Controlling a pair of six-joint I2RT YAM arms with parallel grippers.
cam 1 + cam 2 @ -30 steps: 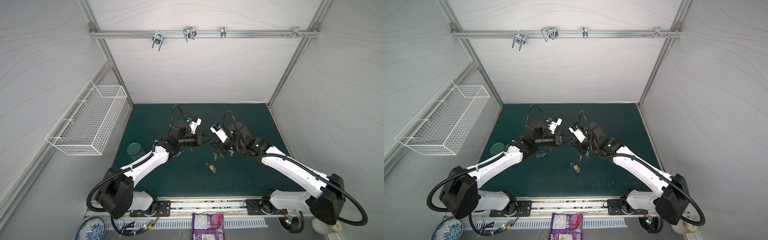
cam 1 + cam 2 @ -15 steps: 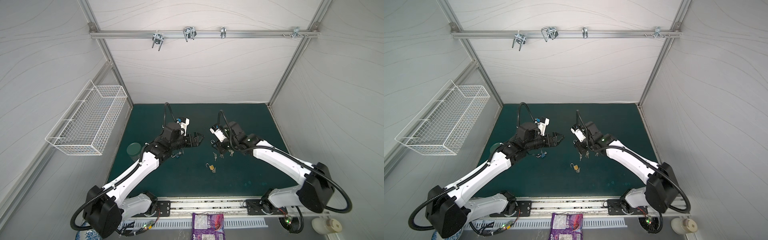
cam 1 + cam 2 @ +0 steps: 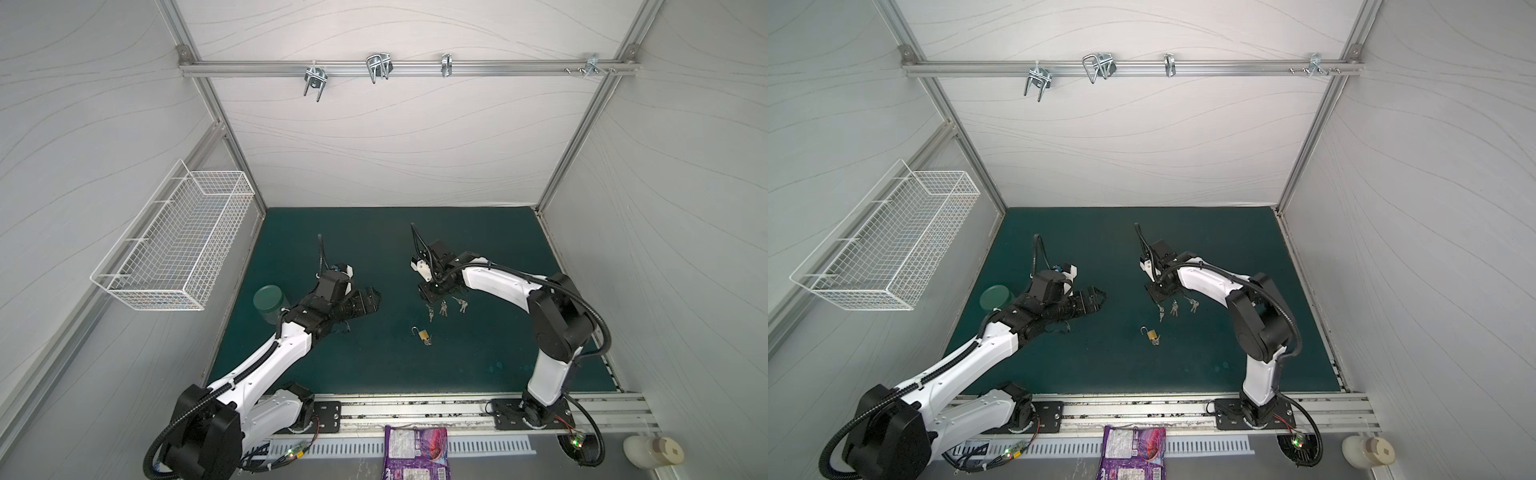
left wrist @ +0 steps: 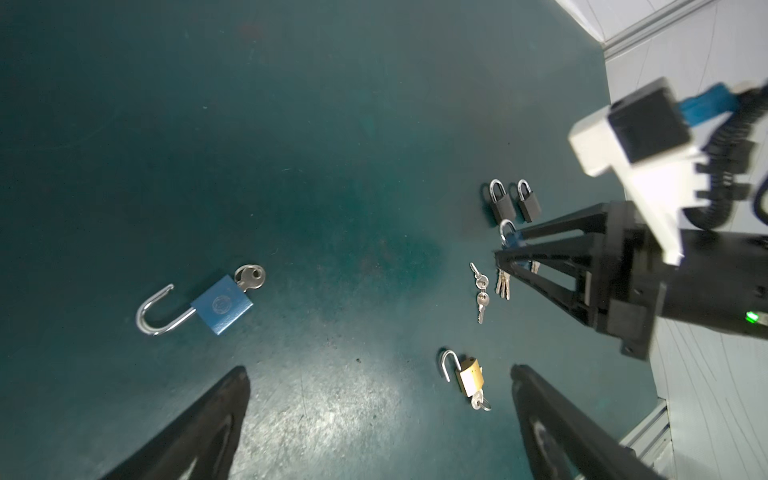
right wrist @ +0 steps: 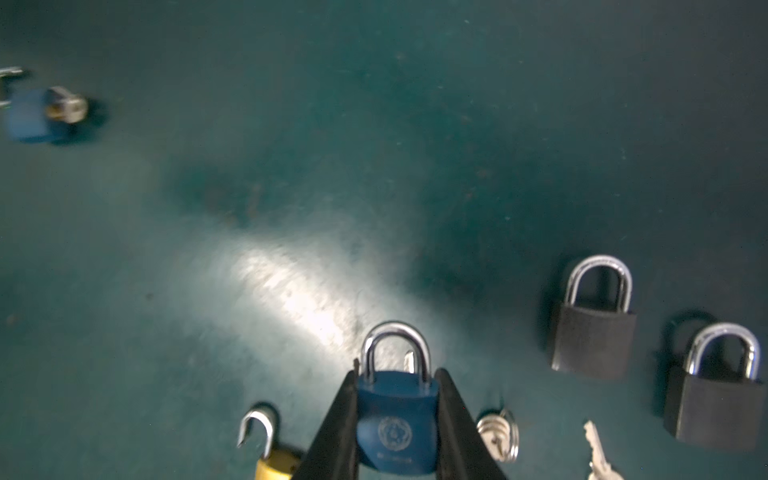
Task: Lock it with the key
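My right gripper (image 5: 397, 374) is shut on the body of a blue padlock (image 5: 397, 419) whose shackle is closed; it is low over the mat in both top views (image 3: 428, 291) (image 3: 1156, 293). My left gripper (image 4: 379, 372) is open and empty, hovering over the mat (image 3: 374, 300). A second blue padlock (image 4: 222, 305) lies with its shackle open and a key (image 4: 249, 277) in it. A brass padlock (image 4: 469, 378) (image 3: 423, 334), also open with a key in it, lies near the left gripper. Loose keys (image 4: 480, 291) (image 3: 444, 307) lie beside the right gripper.
Two black closed padlocks (image 5: 592, 332) (image 5: 715, 403) lie next to the right gripper. A green-lidded jar (image 3: 269, 301) stands at the mat's left edge. A wire basket (image 3: 174, 245) hangs on the left wall. A purple packet (image 3: 415, 453) lies past the front rail.
The two grippers were together at the middle. The left gripper has opened and drawn back to the left. The right gripper has stayed near the middle with the blue padlock.
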